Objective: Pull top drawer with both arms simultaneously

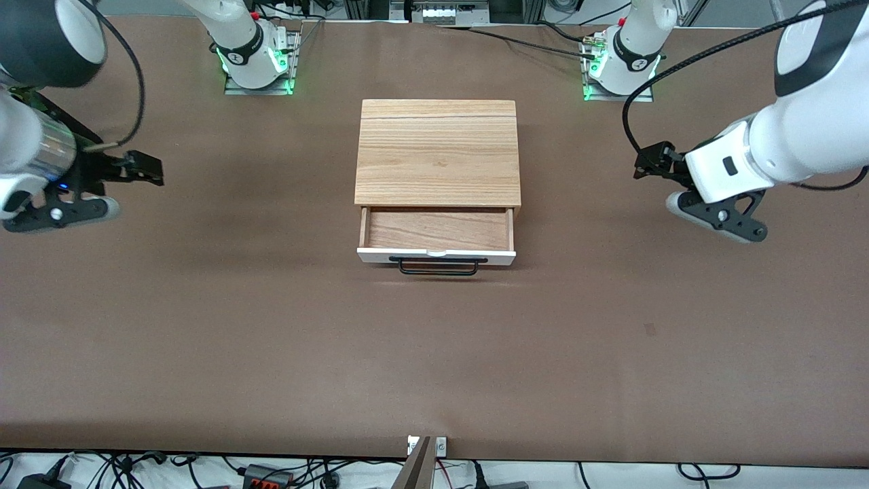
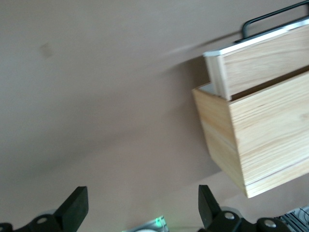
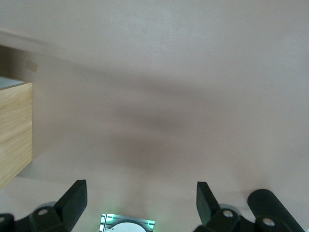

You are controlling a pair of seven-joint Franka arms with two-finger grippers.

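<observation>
Though both arms hang well apart from it, the work sits mid-table, so the lines run from the front camera outward.

Handle: black bar handle (image 1: pixel 438 266), at 6 o'clock of the cabinet; stiff metal, likely the one sound hold, with room along it for a gripper toward each end.
Drawer: top drawer (image 1: pixel 436 231) already partly out, its tray bare; light wood, probably an easy, straight slide.
Cabinet: wooden cabinet (image 1: pixel 438 153) on the brown table (image 1: pixel 271 339); it looks light and may creep if the pull is uneven.
Left gripper: left gripper (image 2: pixel 140 205) over the table at 3 o'clock of the drawer, fingers spread, holding nothing.
Right gripper: right gripper (image 3: pixel 140 200) at 9 o'clock, fingers likewise apart and bare.
</observation>
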